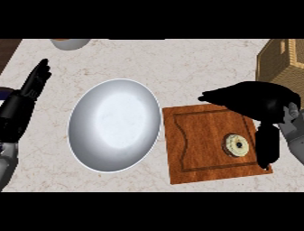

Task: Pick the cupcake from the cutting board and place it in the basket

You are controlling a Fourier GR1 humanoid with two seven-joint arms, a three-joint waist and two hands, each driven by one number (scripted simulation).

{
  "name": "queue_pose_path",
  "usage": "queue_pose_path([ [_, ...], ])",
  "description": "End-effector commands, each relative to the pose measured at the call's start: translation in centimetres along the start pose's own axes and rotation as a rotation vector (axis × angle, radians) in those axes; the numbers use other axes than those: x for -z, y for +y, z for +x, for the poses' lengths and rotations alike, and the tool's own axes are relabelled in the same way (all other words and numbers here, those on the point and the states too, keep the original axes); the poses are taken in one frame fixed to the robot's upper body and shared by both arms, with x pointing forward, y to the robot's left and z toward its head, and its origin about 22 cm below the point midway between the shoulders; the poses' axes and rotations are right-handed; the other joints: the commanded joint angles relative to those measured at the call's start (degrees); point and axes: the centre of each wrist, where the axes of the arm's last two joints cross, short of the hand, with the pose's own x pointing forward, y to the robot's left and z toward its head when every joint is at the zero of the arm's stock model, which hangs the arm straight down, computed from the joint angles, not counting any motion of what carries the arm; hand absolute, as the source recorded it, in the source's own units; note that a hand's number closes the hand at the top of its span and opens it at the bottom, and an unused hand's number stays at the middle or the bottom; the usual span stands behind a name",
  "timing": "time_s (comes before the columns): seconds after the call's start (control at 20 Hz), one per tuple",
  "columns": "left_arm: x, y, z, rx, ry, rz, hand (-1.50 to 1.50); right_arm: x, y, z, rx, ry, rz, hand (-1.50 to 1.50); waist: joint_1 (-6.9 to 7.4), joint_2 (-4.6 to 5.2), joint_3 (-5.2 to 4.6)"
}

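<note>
Early stage, by the look of it: nothing lifted, nothing delivered

Cupcake on the cutting board, right of the board's middle, upright, seen from above as a pale ring round a darker centre

Right hand over the board's far right corner, above and just beside the cupcake; fingers spread toward the left, thumb down along the board's right edge, close to the cupcake but apart from it as far as can be told; nothing held, nothing enclosed

Left hand at the left edge of the view, fingers straight and pointing up, resting, holding nothing

Left to do, as a judgement: lowering and closing round the cupcake, lifting it off the board, carrying it to the basket, letting go inside

Basket at the upper right, woven, tan, cut off by the frame; only a wall and part of the rim and inside in view, contents impossible to tell

White bowl between left hand and board, just beside the board's left edge, bare

Another rounded vessel at the top edge, mostly out of frame, contents not visible

Marble counter under everything
</note>
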Motion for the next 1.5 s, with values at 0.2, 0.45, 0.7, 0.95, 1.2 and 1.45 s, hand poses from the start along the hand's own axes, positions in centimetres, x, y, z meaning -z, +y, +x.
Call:
queue_pose_path([
  [0.2, -1.3, -0.4, -0.4, 0.01, -0.011, 0.009, 0.0, 3.4, 4.4, -0.8, -0.074, 0.069, 0.104, -1.5, -0.08, -0.06, 0.02],
  [0.45, -1.1, 0.5, -0.6, 0.021, 0.002, 0.011, 0.0, 3.9, 6.3, -2.6, -0.065, 0.071, 0.106, -1.5, -0.26, -0.04, 0.02],
  [0.7, -1.6, -1.1, -1.2, -0.004, 0.0, 0.012, 0.0, 4.8, 7.1, -4.1, -0.075, 0.066, 0.092, -1.5, -0.22, -0.05, 0.01],
  [0.95, 1.1, -0.5, 1.3, 0.001, -0.006, -0.008, 0.0, 5.7, 7.3, -5.3, -0.086, 0.047, 0.047, -1.5, -0.25, 0.0, 0.03],
  [1.2, -0.4, -1.7, -1.3, 0.02, 0.01, -0.015, 0.0, 8.0, 9.0, -3.9, -0.054, 0.038, 0.012, -1.5, -0.25, 0.02, 0.01],
  [1.45, 0.5, -0.6, -0.7, 0.007, 0.007, 0.002, 0.0, 6.9, 8.8, -4.2, -0.04, 0.042, 0.011, -1.5, -0.43, -0.05, 0.0],
])
